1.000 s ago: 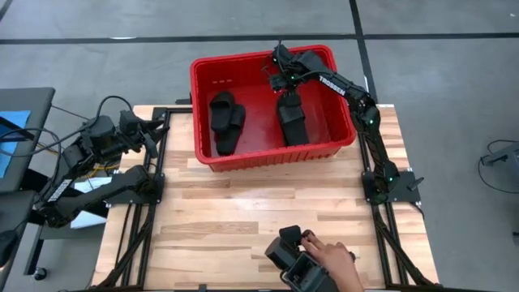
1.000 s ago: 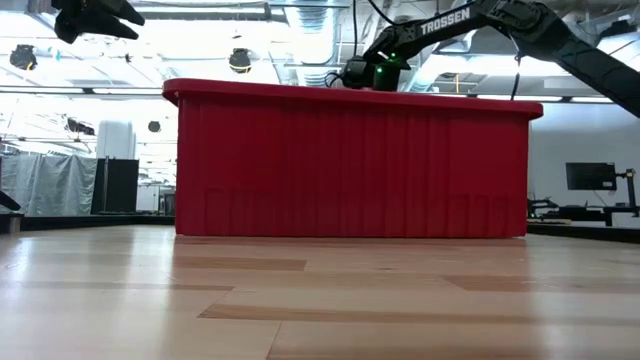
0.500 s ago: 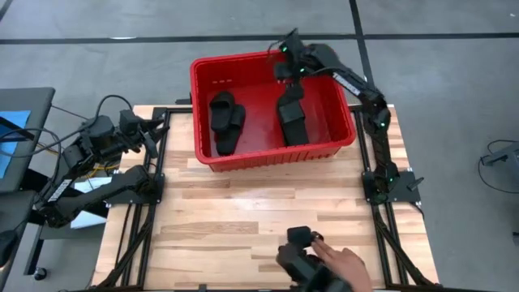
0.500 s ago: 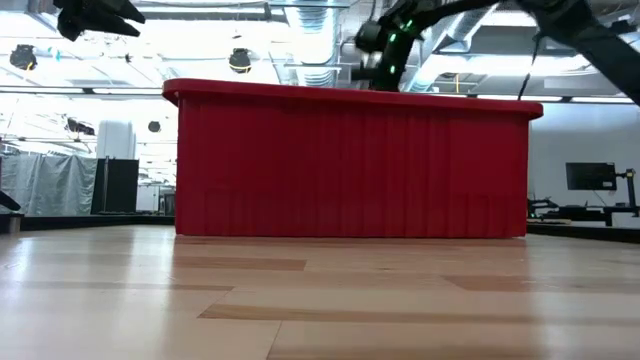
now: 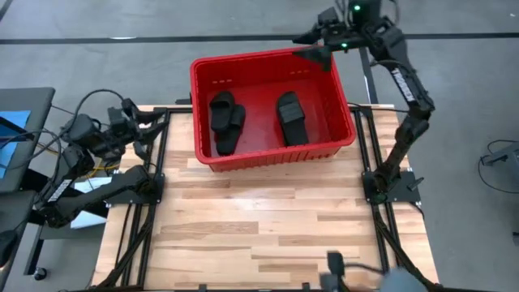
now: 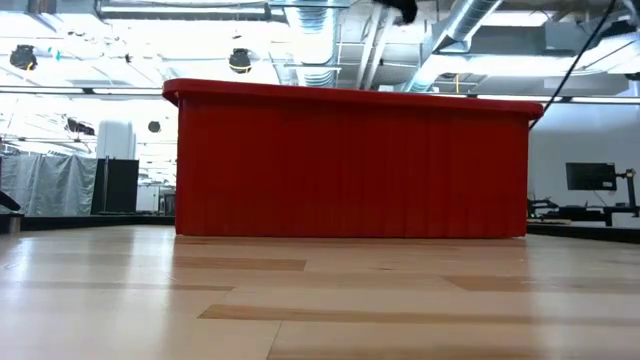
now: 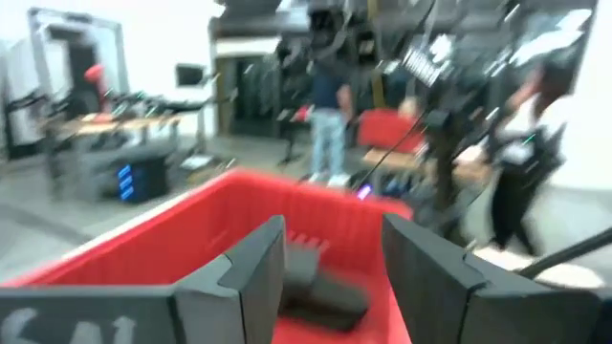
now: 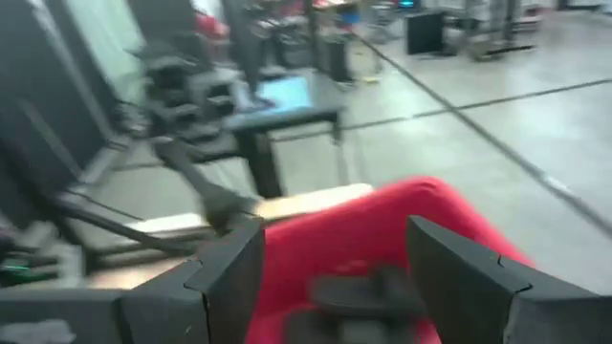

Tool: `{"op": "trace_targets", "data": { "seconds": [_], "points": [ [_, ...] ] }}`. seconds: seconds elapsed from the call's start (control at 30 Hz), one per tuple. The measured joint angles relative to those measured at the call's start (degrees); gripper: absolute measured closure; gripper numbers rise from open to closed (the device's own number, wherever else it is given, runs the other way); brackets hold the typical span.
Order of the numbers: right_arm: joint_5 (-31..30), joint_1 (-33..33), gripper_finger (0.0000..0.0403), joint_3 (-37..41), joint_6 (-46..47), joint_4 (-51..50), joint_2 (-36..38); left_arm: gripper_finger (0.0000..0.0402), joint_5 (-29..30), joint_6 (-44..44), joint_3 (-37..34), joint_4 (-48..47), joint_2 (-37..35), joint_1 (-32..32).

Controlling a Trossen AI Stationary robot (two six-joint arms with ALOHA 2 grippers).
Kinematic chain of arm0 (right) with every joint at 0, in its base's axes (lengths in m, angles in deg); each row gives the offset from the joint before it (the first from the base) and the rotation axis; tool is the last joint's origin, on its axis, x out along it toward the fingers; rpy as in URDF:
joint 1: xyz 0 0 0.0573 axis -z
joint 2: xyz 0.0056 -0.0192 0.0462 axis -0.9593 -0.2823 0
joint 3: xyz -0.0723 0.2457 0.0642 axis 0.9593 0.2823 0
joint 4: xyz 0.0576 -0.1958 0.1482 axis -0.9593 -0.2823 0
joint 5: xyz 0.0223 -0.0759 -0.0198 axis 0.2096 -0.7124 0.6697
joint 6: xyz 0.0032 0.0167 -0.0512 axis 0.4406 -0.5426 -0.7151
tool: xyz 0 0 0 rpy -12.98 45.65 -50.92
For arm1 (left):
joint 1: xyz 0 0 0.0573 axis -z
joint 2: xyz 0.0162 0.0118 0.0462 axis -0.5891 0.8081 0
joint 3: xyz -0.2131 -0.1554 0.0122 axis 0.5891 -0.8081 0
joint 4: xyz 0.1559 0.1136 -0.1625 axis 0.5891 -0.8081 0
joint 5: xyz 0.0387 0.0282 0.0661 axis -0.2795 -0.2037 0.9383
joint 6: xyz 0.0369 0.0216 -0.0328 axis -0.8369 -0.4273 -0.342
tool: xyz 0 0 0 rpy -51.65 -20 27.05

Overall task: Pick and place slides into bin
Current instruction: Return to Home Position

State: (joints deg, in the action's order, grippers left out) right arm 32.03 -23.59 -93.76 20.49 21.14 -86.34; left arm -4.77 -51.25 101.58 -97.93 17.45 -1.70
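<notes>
1. The slides (image 5: 290, 118) lie in the bin (image 5: 276, 156), a heap on its left and one on its right, long ways pointing from near wall to far wall.
2. The right gripper (image 5: 312, 46) hangs above the bin's far right corner, spread and empty; the slides are below it, toward the table.
3. The left gripper (image 5: 144, 120) waits at the table's left edge, spread too.
4. Nothing to grab, I think; the arms just fold home.
</notes>
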Motion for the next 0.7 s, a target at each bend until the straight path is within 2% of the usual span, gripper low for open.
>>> {"op": "trace_targets", "data": {
  "seconds": [0.07,0.2,0.4,0.5,0.6,0.7],
  "points": [
    [2.61,-0.54,0.0158,0.07,3.20,-0.38,1.84,0.0237,-2.31,3.23,0.00,3.97,0.00,0.01],
    [3.87,-3.52,0.0159,0.16,7.67,-2.47,5.20,0.0237,-4.69,9.38,0.00,11.71,-0.12,0.01],
    [2.79,-12.34,0.0159,0.16,9.20,-3.76,11.77,0.0237,-4.47,10.64,1.33,12.41,-3.35,-0.01],
    [-3.86,-21.40,0.0159,0.16,9.58,-2.03,15.50,0.0237,-4.27,11.13,1.36,10.87,-6.54,-0.01],
    [-16.62,-33.57,0.0159,1.99,8.58,0.64,19.09,0.0237,-3.18,11.22,1.36,8.33,-10.51,0.00],
    [-30.20,-45.80,0.0159,8.55,7.43,4.78,22.92,0.0237,-2.02,11.25,1.36,5.25,-14.28,-0.01]
  ]
}}
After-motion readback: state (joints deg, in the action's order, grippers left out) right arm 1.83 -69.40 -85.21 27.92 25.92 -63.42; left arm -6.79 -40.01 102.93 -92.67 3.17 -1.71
